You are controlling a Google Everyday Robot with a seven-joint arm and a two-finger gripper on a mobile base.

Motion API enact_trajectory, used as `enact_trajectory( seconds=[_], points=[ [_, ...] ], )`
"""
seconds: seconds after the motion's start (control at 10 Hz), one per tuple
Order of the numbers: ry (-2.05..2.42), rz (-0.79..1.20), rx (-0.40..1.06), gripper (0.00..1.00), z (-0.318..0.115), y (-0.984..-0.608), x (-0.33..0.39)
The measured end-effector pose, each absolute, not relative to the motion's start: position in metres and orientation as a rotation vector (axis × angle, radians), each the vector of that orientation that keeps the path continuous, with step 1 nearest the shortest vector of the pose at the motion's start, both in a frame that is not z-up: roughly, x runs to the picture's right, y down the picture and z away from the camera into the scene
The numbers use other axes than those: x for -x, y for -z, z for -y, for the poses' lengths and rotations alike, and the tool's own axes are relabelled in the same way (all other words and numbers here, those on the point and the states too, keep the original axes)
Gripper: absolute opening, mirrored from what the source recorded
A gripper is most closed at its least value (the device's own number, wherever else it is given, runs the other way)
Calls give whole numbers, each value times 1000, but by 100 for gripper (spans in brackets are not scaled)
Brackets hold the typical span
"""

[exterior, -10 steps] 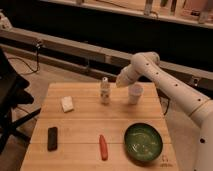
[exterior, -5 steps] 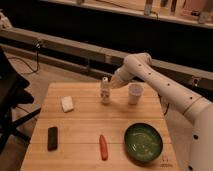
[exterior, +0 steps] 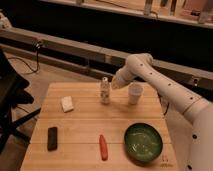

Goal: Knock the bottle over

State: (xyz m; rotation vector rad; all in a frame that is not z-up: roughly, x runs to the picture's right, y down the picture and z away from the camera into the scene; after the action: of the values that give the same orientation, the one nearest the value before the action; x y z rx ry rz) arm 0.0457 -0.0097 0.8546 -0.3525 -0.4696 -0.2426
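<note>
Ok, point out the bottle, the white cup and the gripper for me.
bottle (exterior: 105,91), camera view, on its labelled body.
white cup (exterior: 134,94), camera view, on its side wall.
gripper (exterior: 113,85), camera view, at its tip beside the bottle's top.

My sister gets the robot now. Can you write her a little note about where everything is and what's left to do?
Tool: at the back of the table, right beside the bottle's top, on its right.
Bottle: standing upright at the back middle, left of the white cup.
Done: arm brought in next to the bottle.
Left: push the bottle so it tips over, without hitting the cup.
</note>
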Motion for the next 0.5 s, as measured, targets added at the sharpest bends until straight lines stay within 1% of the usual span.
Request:
enact_trajectory(
  seconds=[0.5],
  points=[
    [252, 483, 370, 0, 6, -856, -56]
  ],
)
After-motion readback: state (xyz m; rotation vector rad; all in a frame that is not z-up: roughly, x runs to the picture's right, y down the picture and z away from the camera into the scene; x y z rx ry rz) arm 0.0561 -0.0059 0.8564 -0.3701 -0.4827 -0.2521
